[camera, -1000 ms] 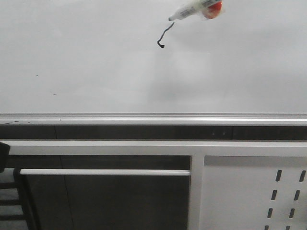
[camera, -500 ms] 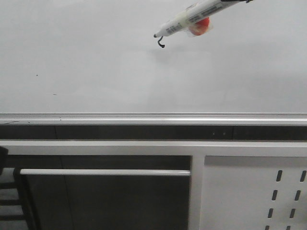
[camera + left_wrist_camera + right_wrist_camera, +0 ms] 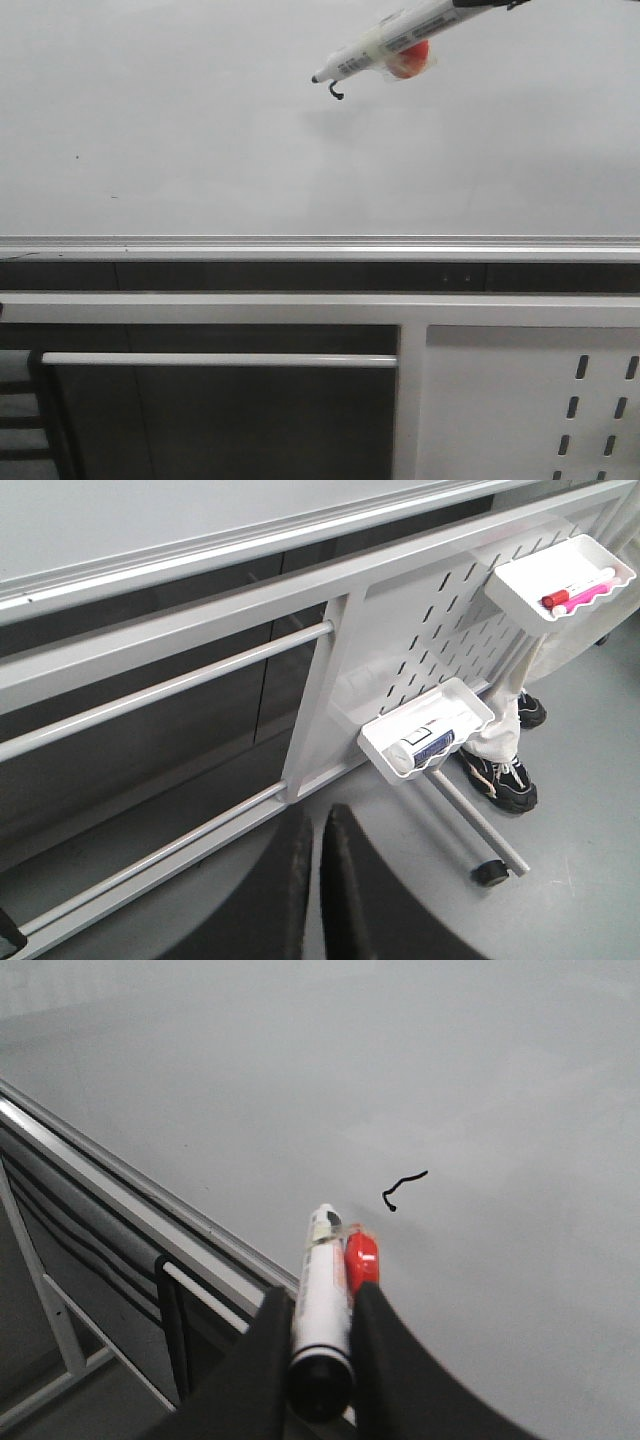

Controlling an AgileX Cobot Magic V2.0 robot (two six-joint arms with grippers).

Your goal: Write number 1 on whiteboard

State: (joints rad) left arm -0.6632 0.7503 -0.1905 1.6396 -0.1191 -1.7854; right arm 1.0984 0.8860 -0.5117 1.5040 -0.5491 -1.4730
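Observation:
The whiteboard (image 3: 180, 130) fills the upper front view, with its silver rim (image 3: 300, 243) below. My right gripper (image 3: 322, 1305) is shut on a white marker pen (image 3: 322, 1275) that has a red piece (image 3: 361, 1258) fixed beside it. In the front view the marker pen (image 3: 390, 38) slants in from the top right, tip pointing left, and covers most of the number 1; only its hooked end (image 3: 336, 93) shows. The right wrist view shows the whole stroke of the number 1 (image 3: 403, 1189) on the whiteboard (image 3: 470, 1070), beyond the pen tip. My left gripper (image 3: 315, 825) is shut and empty, low over the floor.
Below the board's rim are the stand's white frame, a horizontal bar (image 3: 220, 359) and a white panel with slotted holes (image 3: 530, 400). Two white trays (image 3: 378, 742) (image 3: 510, 585) holding markers hang on it. A person's shoes (image 3: 505, 775) and a caster (image 3: 490, 872) are on the floor.
The marker has slid down and to the left, reaching further into the front view; it now covers most of the stroke that was fully visible earlier.

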